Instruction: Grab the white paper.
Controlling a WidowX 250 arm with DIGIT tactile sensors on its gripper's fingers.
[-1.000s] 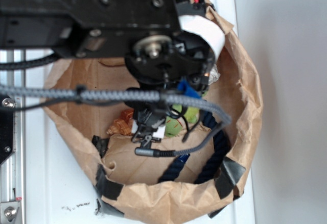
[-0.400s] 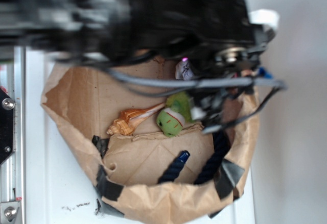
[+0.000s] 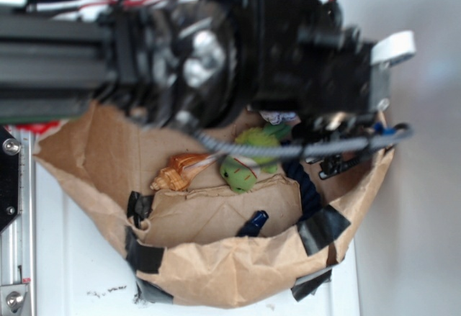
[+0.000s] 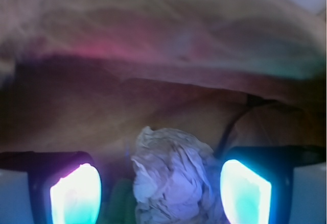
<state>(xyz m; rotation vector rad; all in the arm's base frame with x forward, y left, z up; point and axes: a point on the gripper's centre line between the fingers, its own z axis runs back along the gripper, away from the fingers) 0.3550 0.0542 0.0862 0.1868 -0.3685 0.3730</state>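
White worktop (image 3: 65, 258) carries a brown bag (image 3: 216, 273) that corrals the clutter. Inside, the paper (image 4: 173, 183) sits between wide-apart jaws, lined up for closing; nothing is gripped yet.

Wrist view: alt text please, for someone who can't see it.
A crumpled white paper sits between the open gripper and its two glowing fingers, untouched. Behind it rises the blurred brown paper bag wall.
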